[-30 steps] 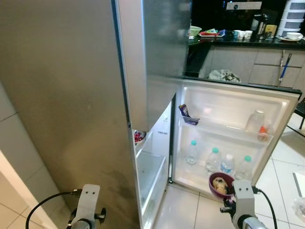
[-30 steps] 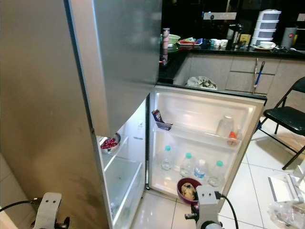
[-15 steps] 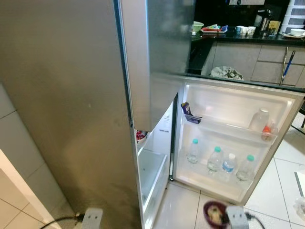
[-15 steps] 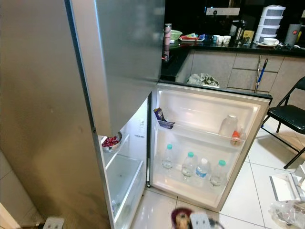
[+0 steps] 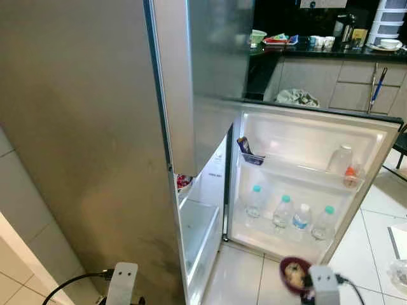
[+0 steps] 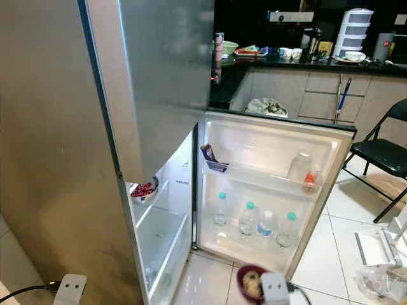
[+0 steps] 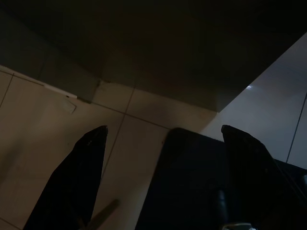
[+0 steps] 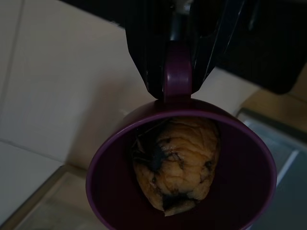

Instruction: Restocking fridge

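Note:
My right gripper (image 8: 177, 79) is shut on the handle of a purple bowl (image 8: 180, 167) holding a brown, wrinkled piece of food (image 8: 180, 160). In the eye views the bowl (image 5: 294, 274) hangs low over the tiled floor, just in front of the open lower fridge door (image 5: 318, 133). The door's bottom shelf carries several water bottles (image 5: 283, 213). Past the door, the fridge interior (image 5: 200, 222) shows a small bowl of red food (image 5: 184, 183) on a shelf. My left gripper (image 7: 164, 129) is open and points at the floor beside the fridge's side wall (image 5: 89, 140).
The closed upper fridge door (image 5: 210, 70) juts out above the opening. A dark kitchen counter (image 6: 299, 60) with cups and dishes runs behind. A folding chair (image 6: 388, 155) and a plastic bag (image 6: 381, 279) stand on the floor at the right.
The right gripper and its bowl sit lower in the picture than a second ago, after dipping further still half a second ago. The left wrist also sits lower. The camera wobbled.

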`<state>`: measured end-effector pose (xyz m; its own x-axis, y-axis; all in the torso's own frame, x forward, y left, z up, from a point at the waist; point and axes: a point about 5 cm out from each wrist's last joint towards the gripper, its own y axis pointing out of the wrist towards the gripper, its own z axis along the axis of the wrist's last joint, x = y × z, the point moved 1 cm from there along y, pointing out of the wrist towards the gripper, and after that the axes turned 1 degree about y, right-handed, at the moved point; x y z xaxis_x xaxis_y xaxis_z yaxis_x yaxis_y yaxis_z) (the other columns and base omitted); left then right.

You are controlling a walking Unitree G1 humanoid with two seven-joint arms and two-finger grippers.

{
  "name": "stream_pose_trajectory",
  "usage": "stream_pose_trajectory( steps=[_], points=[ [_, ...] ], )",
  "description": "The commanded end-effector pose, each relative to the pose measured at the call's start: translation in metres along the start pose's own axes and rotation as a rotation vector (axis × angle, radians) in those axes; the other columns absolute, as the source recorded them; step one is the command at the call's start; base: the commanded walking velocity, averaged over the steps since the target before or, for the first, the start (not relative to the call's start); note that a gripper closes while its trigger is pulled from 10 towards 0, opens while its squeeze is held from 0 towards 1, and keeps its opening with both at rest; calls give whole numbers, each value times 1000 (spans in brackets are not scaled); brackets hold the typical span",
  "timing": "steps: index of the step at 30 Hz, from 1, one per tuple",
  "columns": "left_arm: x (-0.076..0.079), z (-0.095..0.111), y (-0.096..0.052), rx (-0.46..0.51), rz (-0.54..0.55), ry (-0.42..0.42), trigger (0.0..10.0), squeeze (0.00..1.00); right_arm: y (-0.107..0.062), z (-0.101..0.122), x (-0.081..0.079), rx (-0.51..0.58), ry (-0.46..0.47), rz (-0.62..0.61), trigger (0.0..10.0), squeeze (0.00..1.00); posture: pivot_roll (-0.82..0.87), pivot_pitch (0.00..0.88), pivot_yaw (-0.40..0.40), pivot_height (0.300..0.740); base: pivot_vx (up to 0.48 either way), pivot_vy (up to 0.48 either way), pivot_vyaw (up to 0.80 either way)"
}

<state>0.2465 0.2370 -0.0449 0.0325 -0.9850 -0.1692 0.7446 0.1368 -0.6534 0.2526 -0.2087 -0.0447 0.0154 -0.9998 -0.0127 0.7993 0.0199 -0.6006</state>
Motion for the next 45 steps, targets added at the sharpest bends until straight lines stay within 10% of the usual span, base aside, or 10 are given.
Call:
stream_pose_trajectory(
  steps=[1, 45],
  points=[
    [2, -15, -3, -56, -8, 17, 10000, 0, 2, 8, 0, 30, 11, -13, 10000, 0, -44, 15, 30, 734, 0, 0, 0],
    [9, -14, -2, -50, -20, 62, 10000, 0, 1, -4, -10, -17, 43, -23, 10000, 0, 53, 0, 4, 734, 0, 0, 0]
  ],
)
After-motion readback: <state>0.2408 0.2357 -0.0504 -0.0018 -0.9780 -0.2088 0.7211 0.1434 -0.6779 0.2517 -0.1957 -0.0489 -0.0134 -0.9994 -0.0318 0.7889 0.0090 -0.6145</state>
